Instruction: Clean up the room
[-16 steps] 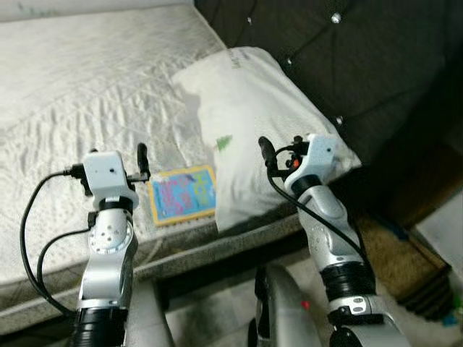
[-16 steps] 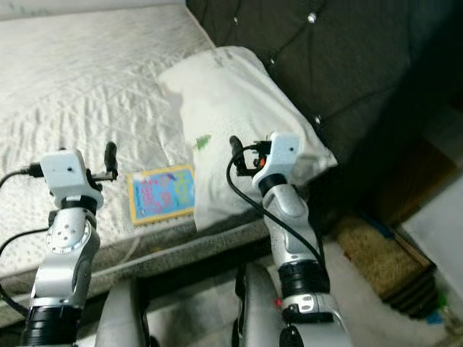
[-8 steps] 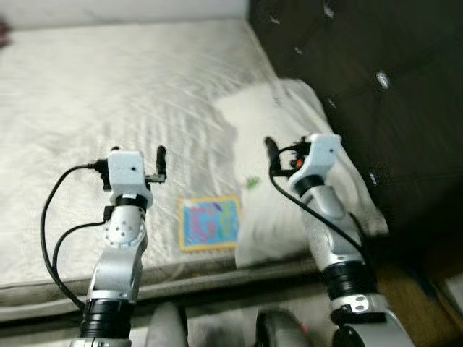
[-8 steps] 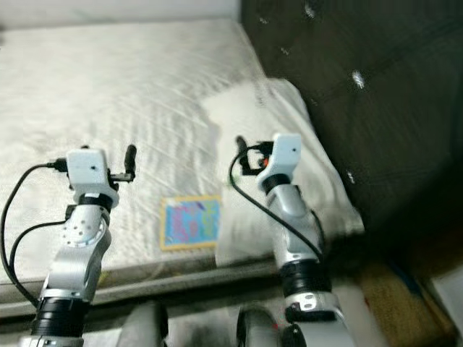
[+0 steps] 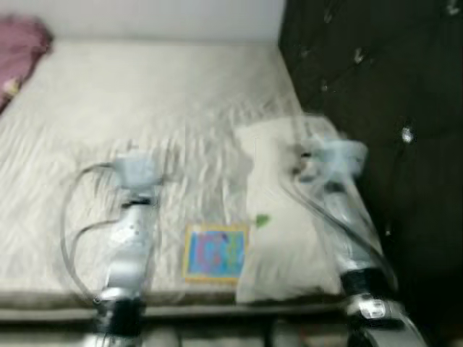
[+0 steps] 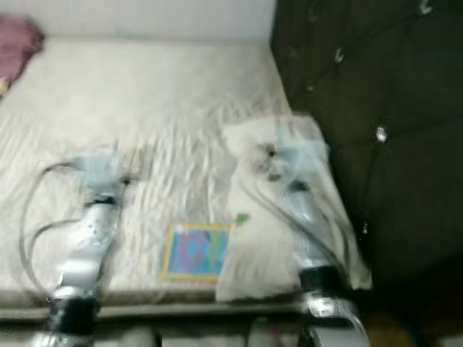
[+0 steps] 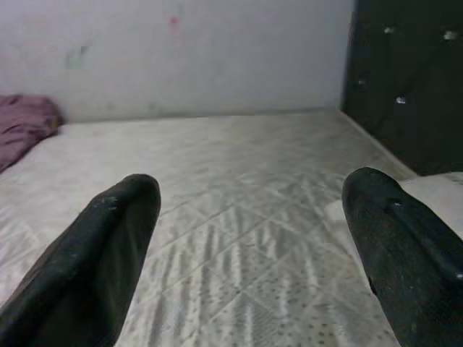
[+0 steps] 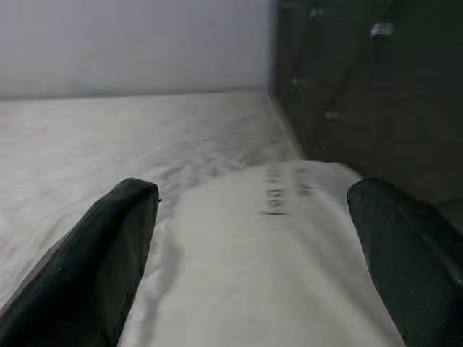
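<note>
The bed (image 5: 145, 94) is carrying a colourful book (image 5: 214, 252), a pillow (image 5: 278, 217) and a purple cloth (image 5: 22, 43). I am holding both my left end effector (image 7: 246, 238) and right end effector (image 8: 253, 238) spread and empty above it, so I judge the tidying barely begun.

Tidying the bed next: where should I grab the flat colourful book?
Take the flat colourful book by its near short edge, coming from the mattress's front edge. It lies flat, its right side against the white pillow, so that side is blocked.

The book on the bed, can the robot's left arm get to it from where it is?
Probably yes. The book lies flat on the mattress near the front edge, beside the pillow, with nothing on top. The left end effector is open above the mattress, just left of the book, though the head views are blurred.
</note>
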Robot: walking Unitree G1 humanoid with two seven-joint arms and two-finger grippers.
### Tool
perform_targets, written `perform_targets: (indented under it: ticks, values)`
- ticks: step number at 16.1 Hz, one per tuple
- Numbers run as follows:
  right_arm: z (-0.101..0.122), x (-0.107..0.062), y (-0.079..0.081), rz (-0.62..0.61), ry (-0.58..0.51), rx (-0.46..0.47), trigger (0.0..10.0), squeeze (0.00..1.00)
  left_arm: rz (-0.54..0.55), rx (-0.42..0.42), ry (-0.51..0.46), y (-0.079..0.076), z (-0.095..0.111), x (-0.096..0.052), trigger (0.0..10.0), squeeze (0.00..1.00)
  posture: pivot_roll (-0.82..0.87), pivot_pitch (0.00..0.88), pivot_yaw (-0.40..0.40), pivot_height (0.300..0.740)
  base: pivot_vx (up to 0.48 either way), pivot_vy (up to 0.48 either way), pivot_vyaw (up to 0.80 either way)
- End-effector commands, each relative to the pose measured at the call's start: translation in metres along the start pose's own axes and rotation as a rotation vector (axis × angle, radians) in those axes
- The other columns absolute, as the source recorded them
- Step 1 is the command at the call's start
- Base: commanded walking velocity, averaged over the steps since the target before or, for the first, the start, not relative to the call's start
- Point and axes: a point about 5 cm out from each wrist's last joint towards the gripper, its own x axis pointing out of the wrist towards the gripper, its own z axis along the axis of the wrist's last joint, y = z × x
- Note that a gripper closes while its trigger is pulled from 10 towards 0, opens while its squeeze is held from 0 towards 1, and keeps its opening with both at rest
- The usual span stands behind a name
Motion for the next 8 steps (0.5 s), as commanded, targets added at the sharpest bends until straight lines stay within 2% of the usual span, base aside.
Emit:
perform_targets:
  ticks: [1, 3, 6, 7, 8]
  values:
    - [0.0099, 0.0052, 0.0307, 0.076, -0.043, 0.018, 10.0, 0.0, 0.07, 0.031, 0.029, 0.0241, -0.0067, -0.0032, 10.0, 0.0, -0.04, 0.0, -0.031, 0.74, 0.0, 0.0, 0.0]
    - [0.0073, 0.0036, 0.0277, 0.047, -0.03, -0.004, 10.0, 0.0, 0.074, 0.025, 0.021, 0.0245, -0.0056, -0.0041, 10.0, 0.0, -0.04, 0.0, -0.029, 0.74, 0.0, 0.122, 0.0]
    - [0.0045, 0.0019, 0.0227, 0.026, -0.013, -0.014, 10.0, 0.0, 0.098, 0.006, 0.019, 0.0287, -0.006, -0.0061, 10.0, 0.0, -0.04, 0.0, -0.026, 0.74, 0.0, 0.44, 0.0]
    - [0.0042, 0.002, 0.0227, 0.022, -0.01, 0.01, 10.0, 0.0, 0.099, -0.005, 0.02, 0.0301, -0.0062, -0.0065, 10.0, 0.0, -0.04, 0.0, -0.023, 0.74, 0.0, 0.48, -0.8]
    - [0.0053, 0.0021, 0.0233, 0.029, -0.019, -0.004, 10.0, 0.0, 0.088, -0.018, 0.018, 0.0296, -0.0061, -0.0061, 10.0, 0.0, -0.04, 0.0, -0.023, 0.74, 0.0, 0.48, -0.8]
